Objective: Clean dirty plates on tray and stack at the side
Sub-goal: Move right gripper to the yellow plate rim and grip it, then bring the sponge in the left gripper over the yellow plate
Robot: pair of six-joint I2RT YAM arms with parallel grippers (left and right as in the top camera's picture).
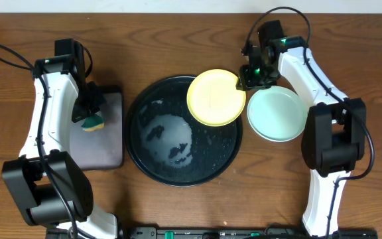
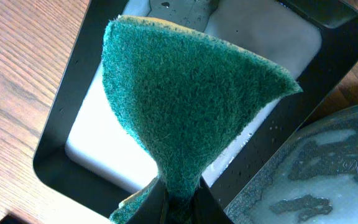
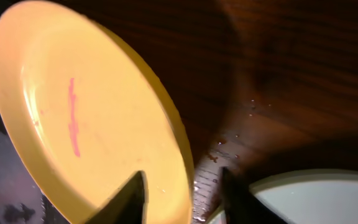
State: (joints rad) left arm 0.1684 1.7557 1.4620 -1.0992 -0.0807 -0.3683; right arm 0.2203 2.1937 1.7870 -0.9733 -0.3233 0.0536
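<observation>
The pale yellow plate [image 1: 214, 98] rests tilted on the upper right rim of the round black tray [image 1: 130, 129], which holds soapy water. In the right wrist view the plate [image 3: 73, 112] bears a red streak. My right gripper [image 1: 249, 78] is open and straddles the plate's right rim [image 3: 182, 193]: one finger is over the plate, the other outside it. A pale mint-green plate [image 1: 276, 114] lies on the table right of the tray, also in the right wrist view [image 3: 316, 199]. I cannot tell whether a second lies under it. My left gripper [image 1: 88, 113] is shut on a green sponge [image 2: 191, 106].
A smaller rectangular black tray [image 1: 108, 139] with a pale wet inside lies left of the round tray, under the sponge; its rim shows in the left wrist view [image 2: 58, 130]. The round tray's foamy edge shows there too [image 2: 328, 168]. The table is brown wood.
</observation>
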